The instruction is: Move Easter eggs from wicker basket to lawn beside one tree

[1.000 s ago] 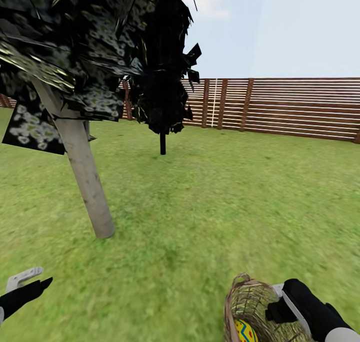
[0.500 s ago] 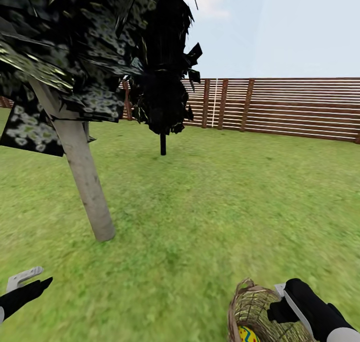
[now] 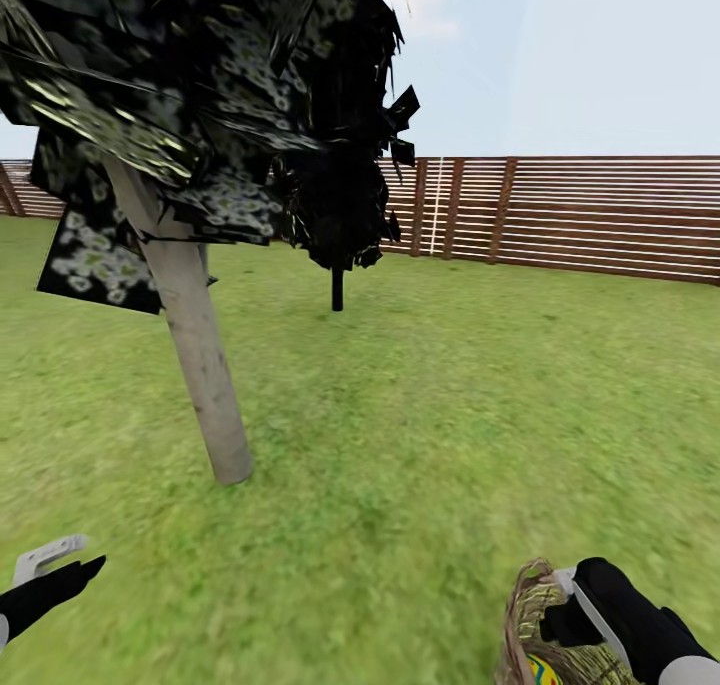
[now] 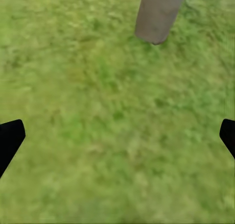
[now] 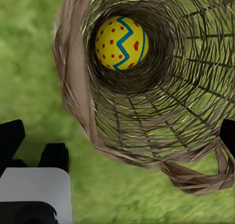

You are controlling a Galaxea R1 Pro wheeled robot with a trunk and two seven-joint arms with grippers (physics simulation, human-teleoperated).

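**Wicker basket at the right gripper, near a leaning tree**

The wicker basket (image 3: 545,630) sits low at the head view's right edge, the right gripper (image 3: 570,605) against its rim; whether its fingers clamp the wicker or merely touch it, I cannot tell. The right wrist view looks down into the basket (image 5: 147,106), where one Easter egg (image 5: 121,42) lies at the bottom, yellow with red spots and a blue zigzag. The left gripper (image 3: 55,565) hangs low over the lawn (image 3: 450,415), fingers (image 4: 10,138) spread wide apart, holding nothing. Ahead to the left stands a pale-trunked tree (image 3: 205,365), leaning; an all-black tree (image 3: 337,285) stands farther off, before the slatted fence (image 3: 600,215).
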